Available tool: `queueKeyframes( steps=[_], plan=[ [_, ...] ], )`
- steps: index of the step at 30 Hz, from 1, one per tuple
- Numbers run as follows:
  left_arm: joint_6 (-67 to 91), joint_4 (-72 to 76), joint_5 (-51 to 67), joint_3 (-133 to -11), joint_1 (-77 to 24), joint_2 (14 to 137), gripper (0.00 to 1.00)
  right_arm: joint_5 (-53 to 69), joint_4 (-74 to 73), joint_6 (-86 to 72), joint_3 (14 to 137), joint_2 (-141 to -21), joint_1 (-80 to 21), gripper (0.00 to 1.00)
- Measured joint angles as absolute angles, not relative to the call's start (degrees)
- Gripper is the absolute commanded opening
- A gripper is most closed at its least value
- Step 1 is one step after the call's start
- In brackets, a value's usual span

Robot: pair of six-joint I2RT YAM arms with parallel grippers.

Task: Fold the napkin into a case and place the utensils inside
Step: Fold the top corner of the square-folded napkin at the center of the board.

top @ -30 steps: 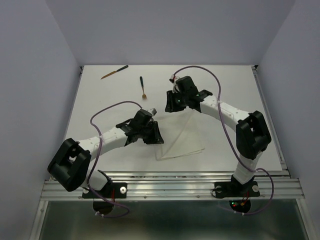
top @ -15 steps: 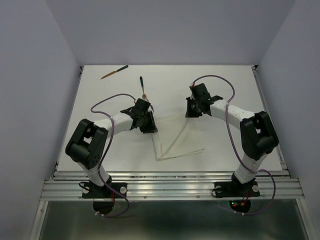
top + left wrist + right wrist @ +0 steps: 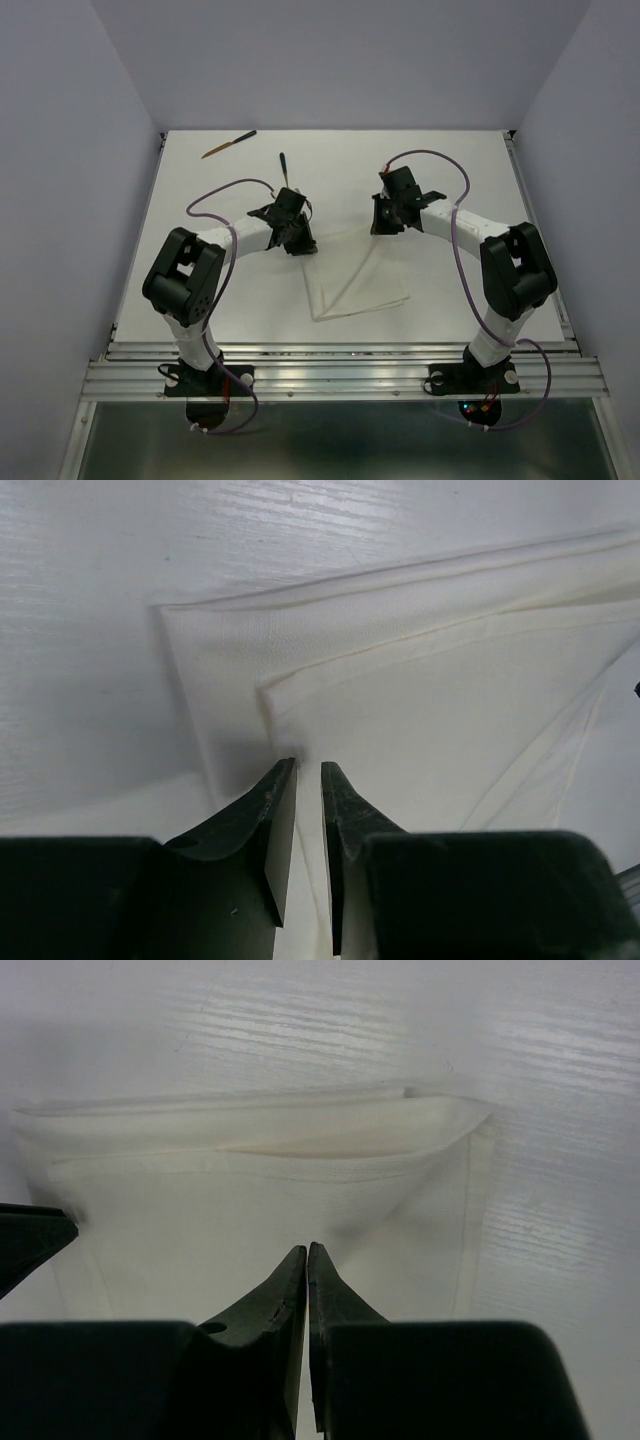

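Top view: napkin [image 3: 355,280] lies flat near the centre of the table [image 3: 200,280], folded, with a diagonal crease across it.

Left gripper [image 3: 300,244] sits at the napkin's 10 o'clock corner. Left wrist view: gripper [image 3: 305,770] has its jaws parted by a narrow gap. The tips are low over the napkin [image 3: 420,680], with only the cloth beneath showing in the gap. The folded layers' stacked corners lie at 11 o'clock of the tips.

Right gripper [image 3: 380,228] sits at the napkin's 1 o'clock corner. Right wrist view: gripper [image 3: 306,1250] has its jaws closed to a hairline, tips on the napkin [image 3: 250,1180]. Cannot tell whether cloth is caught. The folded edge runs across at 12 o'clock. A dark finger of the left gripper [image 3: 35,1235] shows at 9 o'clock.

Fork [image 3: 285,173] lies on the bare table at 12 o'clock of the left gripper, near it and apart from the napkin. Knife [image 3: 228,145] lies at 11 o'clock, well apart, by the table's far edge.
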State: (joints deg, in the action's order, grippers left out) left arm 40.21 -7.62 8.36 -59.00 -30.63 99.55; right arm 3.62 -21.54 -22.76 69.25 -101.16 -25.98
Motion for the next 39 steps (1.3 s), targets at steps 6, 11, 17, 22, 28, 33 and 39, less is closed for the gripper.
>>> queueKeyframes(
  steps=[6, 11, 17, 22, 28, 33, 39],
  plan=[
    [40.4, -8.0, 7.4, -60.8, -30.6, 102.5, 0.33, 3.6, -21.4, -22.8, 69.3, -101.2, -26.0, 0.09],
    [40.6, -8.5, 6.7, -61.3, -30.6, 102.9, 0.36, 3.6, -21.4, -22.9, 69.3, -101.2, -26.0, 0.09],
    [40.6, -9.3, 5.2, -61.6, -30.6, 102.9, 0.38, 4.0, -21.4, -22.9, 69.3, -101.2, -26.0, 0.09],
    [40.6, -9.9, 4.3, -62.1, -30.7, 103.1, 0.38, 4.4, -21.4, -22.9, 69.3, -101.2, -26.0, 0.09],
    [40.6, -10.7, 2.8, -63.1, -30.9, 103.5, 0.38, 4.5, -21.4, -22.9, 69.3, -101.2, -26.0, 0.09],
    [40.6, -11.0, 2.5, -64.4, -31.1, 104.6, 0.33, 4.7, -21.4, -22.9, 69.3, -101.2, -26.0, 0.09],
    [40.4, -11.0, 2.6, -65.6, -31.2, 106.0, 0.11, 4.6, -21.4, -22.9, 69.3, -101.2, -26.0, 0.09]
  ],
)
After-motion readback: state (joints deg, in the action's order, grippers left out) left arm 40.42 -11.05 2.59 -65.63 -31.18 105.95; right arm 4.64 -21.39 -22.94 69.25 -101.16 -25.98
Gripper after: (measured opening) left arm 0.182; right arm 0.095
